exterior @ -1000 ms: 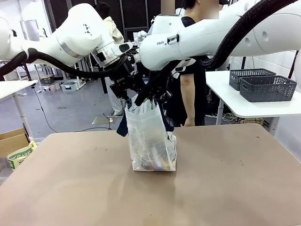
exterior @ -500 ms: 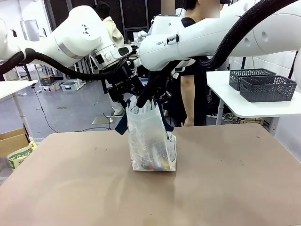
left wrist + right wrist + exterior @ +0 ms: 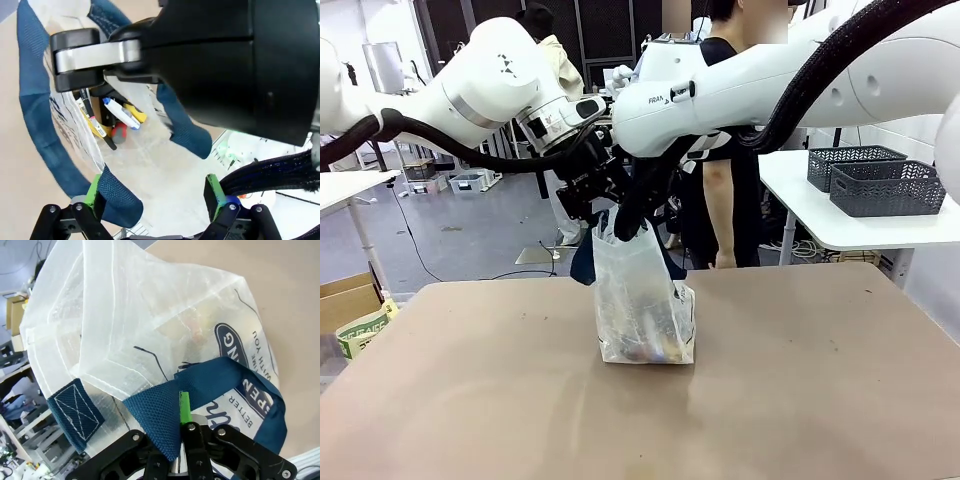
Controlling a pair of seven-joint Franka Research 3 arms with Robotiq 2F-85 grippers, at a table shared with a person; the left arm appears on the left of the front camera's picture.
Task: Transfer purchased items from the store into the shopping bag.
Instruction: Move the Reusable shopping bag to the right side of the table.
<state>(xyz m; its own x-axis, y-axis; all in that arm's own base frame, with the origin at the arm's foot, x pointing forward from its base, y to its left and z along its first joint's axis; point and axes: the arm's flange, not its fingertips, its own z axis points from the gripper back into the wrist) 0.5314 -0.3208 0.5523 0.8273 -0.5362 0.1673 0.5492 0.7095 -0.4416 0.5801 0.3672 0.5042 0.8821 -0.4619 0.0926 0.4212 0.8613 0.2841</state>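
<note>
The shopping bag (image 3: 642, 300), clear plastic with navy handles, stands upright mid-table. My right gripper (image 3: 626, 222) is shut on one navy handle (image 3: 205, 382) at the bag's top, a green pad (image 3: 184, 406) pressed against the webbing. My left gripper (image 3: 154, 195) hangs open over the bag's mouth. Its green pads (image 3: 94, 186) stand wide apart, and the other handle (image 3: 116, 199) lies against the left one. Inside the bag lie purchased items (image 3: 119, 116): yellow, white-and-blue and red tubes. The store (image 3: 888, 188), a dark grey openwork basket, sits on a white side table at the right.
Another grey basket (image 3: 850, 160) stands behind the store. A person (image 3: 720, 200) stands beyond the table's far edge, behind the arms. A cardboard box (image 3: 345, 300) sits on the floor at the left. Bare brown tabletop (image 3: 800, 400) surrounds the bag.
My left gripper's jaws have spread wider and it has shifted slightly down toward the bag's left rim. The right gripper keeps its hold on the handle.
</note>
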